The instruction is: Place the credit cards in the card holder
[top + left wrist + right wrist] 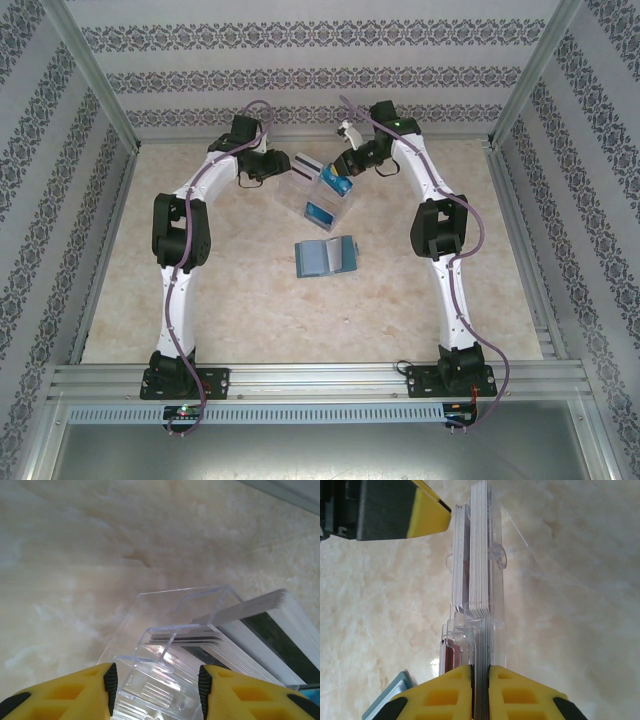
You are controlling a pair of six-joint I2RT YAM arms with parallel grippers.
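Observation:
The credit cards stand on edge in a clear compartmented tray (295,190) at the back middle of the table: white ones with a black stripe (250,630) and blue ones (337,183). My right gripper (480,667) is shut on a stack of these cards (479,555), pads pressed to both faces, the stack still in the tray (497,605). My left gripper (157,680) is part open beside the tray's end (165,645), its pads touching neither side wall. The teal card holder (325,256) lies open on the table in front of the tray; its corner (390,695) shows beside my right finger.
My left gripper's finger (427,515) is close to the tray's far end, opposite the right gripper (340,170). Patterned walls and metal rails (100,90) enclose the table. Marbled tabletop (250,310) stretches between the card holder and the arm bases.

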